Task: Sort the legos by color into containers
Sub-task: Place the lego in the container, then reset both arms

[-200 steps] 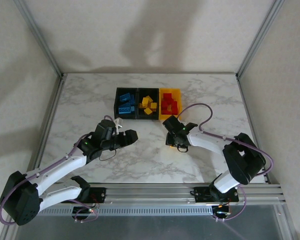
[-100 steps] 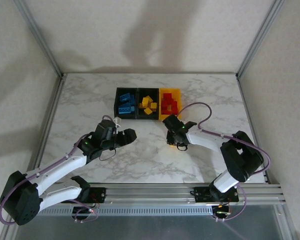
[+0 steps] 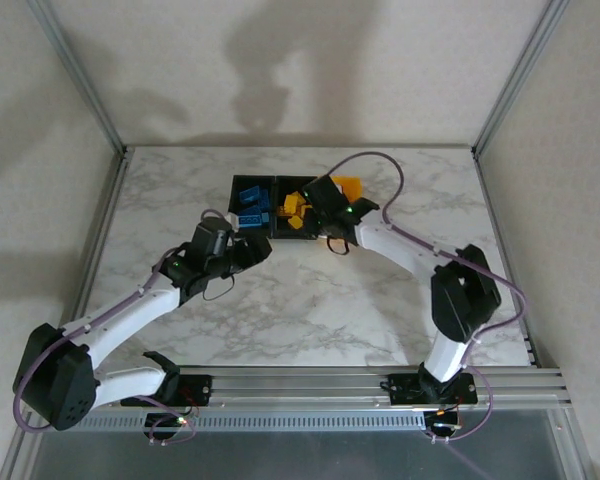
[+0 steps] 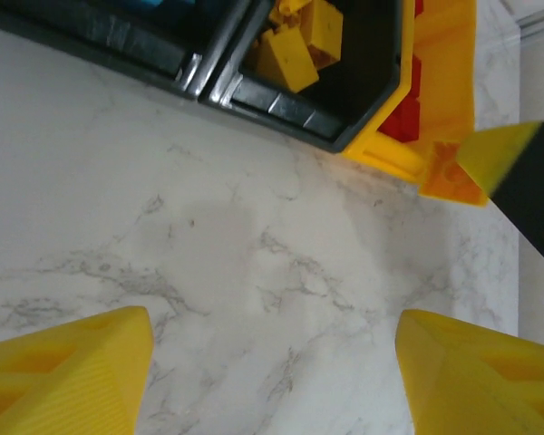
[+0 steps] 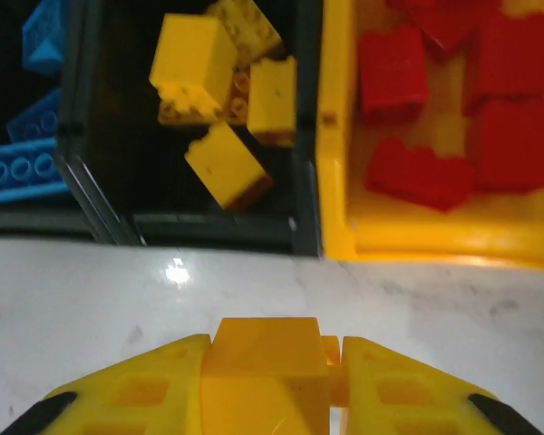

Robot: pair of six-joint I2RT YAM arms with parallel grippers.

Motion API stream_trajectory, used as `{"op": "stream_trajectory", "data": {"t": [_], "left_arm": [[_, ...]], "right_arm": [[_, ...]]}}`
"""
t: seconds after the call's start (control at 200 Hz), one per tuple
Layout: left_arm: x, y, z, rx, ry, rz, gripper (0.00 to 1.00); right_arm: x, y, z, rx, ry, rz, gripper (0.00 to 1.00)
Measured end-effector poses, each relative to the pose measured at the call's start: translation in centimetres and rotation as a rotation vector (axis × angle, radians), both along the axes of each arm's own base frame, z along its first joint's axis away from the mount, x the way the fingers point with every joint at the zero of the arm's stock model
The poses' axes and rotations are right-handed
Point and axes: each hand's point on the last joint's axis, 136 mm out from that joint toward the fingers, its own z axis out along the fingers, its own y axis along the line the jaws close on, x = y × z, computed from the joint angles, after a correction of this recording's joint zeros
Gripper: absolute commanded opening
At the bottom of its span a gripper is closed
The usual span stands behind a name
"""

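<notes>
Legos [image 5: 408, 77] sit sorted in the far bins [image 3: 233, 208]: blue left, yellow middle, red right. Left gripper [image 4: 272, 381] gapes empty. Right gripper [image 5: 267, 390], clamped on a yellow brick [image 5: 265, 349], should clear the middle bin's [image 5: 213, 228] near rim before releasing.

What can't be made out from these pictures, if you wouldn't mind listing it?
- Top external view: the right arm covers most of the yellow-orange bin, so its red bricks cannot be counted.
- Left wrist view: the blue bricks are cut off by the top edge.
- Right wrist view: the yellow brick in the right gripper is cut off by the bottom edge; its fingers hide its sides.
</notes>
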Motion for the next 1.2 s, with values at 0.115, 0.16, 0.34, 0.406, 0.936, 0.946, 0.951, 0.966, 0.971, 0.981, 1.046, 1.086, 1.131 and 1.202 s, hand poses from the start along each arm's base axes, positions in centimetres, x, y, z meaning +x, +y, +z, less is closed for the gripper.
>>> {"op": "stream_trajectory", "data": {"t": [0.115,0.16,0.34,0.406,0.936,0.946,0.951,0.966,0.971,0.981,1.046,1.086,1.131,1.202], "left_arm": [[1.2,0.6,0.7,-0.005,-0.009,0.03,0.71],[1.6,0.7,0.8,-0.005,-0.01,0.038,0.71],[2.8,1.0,0.9,-0.002,-0.008,0.056,0.71],[3.1,1.0,1.0,-0.002,-0.007,0.06,0.71],[3.3,1.1,1.0,-0.002,-0.005,0.064,0.71],[3.3,1.1,1.0,-0.002,-0.005,0.065,0.71],[3.3,1.1,1.0,-0.002,-0.005,0.065,0.71],[3.3,1.2,1.1,-0.002,-0.007,0.065,0.71],[3.3,1.2,1.1,-0.001,-0.007,0.066,0.71],[3.3,1.2,1.1,0.0,-0.007,0.067,0.71],[3.4,1.5,1.2,0.009,-0.011,0.076,0.72],[3.4,1.8,1.2,0.019,-0.013,0.085,0.74],[3.7,2.2,1.3,0.036,-0.021,0.1,0.77],[4.3,3.2,1.8,0.073,-0.041,0.131,0.83]], "right_arm": [[3.2,0.9,0.0,-0.007,-0.016,-0.008,0.32],[4.6,1.0,-0.1,-0.009,-0.022,-0.016,0.33],[9.0,0.8,-0.5,-0.015,-0.029,-0.054,0.35],[10.3,1.1,-0.8,-0.016,-0.035,-0.058,0.35],[12.8,2.5,-1.0,-0.033,-0.034,-0.039,0.56],[12.7,2.4,-1.0,-0.033,-0.033,-0.039,0.58],[12.7,2.4,-1.0,-0.033,-0.033,-0.039,0.58],[12.6,2.3,-0.9,-0.033,-0.034,-0.039,0.6],[12.5,2.3,-0.9,-0.033,-0.034,-0.038,0.61],[12.4,2.2,-0.9,-0.033,-0.033,-0.038,0.62],[11.3,1.5,-0.5,-0.036,-0.036,-0.034,0.7],[10.4,0.8,-0.1,-0.04,-0.039,-0.032,0.74],[9.4,-0.1,0.9,-0.038,-0.054,-0.036,0.76],[7.9,-1.4,2.9,-0.027,-0.097,-0.039,0.8]]}}
